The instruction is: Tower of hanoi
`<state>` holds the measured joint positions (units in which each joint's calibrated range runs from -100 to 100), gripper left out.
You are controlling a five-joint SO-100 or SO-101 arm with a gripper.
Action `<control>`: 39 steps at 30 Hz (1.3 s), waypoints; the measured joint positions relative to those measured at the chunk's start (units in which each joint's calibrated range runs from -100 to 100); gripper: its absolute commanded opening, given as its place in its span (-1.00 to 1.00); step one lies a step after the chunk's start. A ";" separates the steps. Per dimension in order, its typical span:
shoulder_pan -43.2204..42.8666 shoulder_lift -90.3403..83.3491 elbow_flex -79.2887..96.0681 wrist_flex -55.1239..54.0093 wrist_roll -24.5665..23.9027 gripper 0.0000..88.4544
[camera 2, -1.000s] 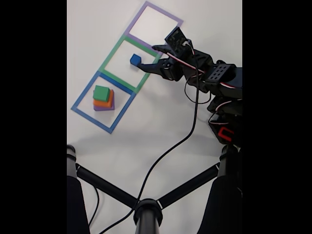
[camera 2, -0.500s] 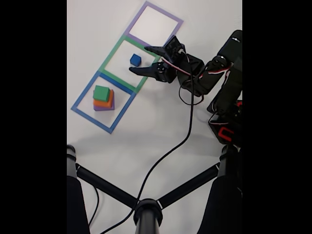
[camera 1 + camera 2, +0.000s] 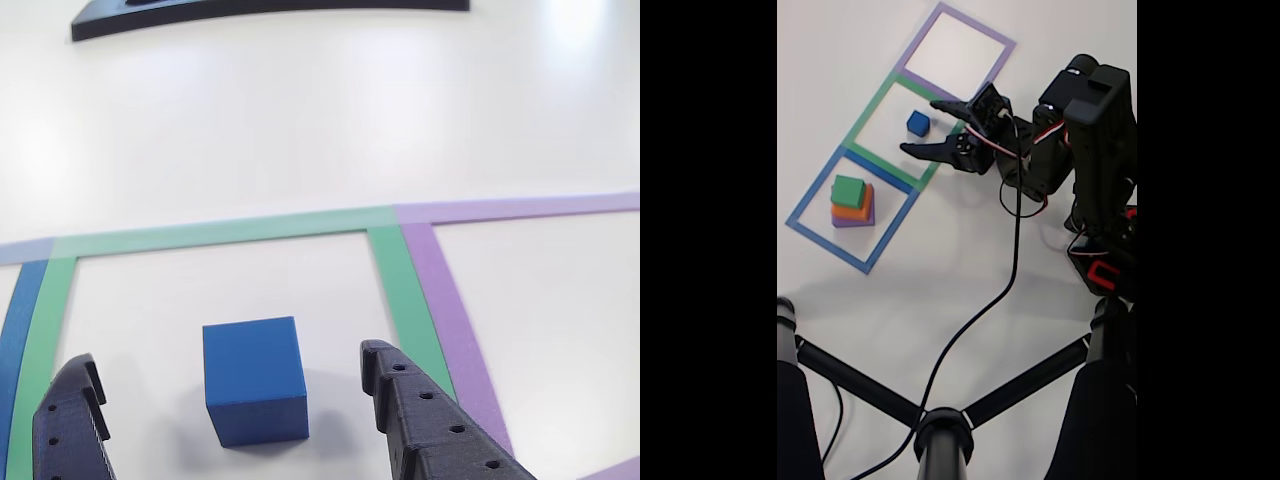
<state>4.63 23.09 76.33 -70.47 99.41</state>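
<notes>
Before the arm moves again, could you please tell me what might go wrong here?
1. The open gripper straddles the blue cube, which sits nearer the right finger. Closing now may push the cube sideways or twist it.
2. In the fixed view the cable hangs loose beside the arm; it might snag.
3. The stack stands in the blue square; a low swing could topple it.

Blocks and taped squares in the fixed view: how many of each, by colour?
Blue block: 1
Green block: 1
Orange block: 1
Purple block: 1
Blue square: 1
Green square: 1
Purple square: 1
Total: 4 blocks, 3 squares, 7 things.
</notes>
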 measured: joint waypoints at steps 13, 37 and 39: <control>-1.88 3.29 -3.31 0.00 0.20 -0.63; -3.11 1.18 -2.35 2.57 0.59 -0.95; -3.11 -2.95 -0.78 5.46 0.00 -0.95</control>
<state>1.51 20.14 75.54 -65.01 99.41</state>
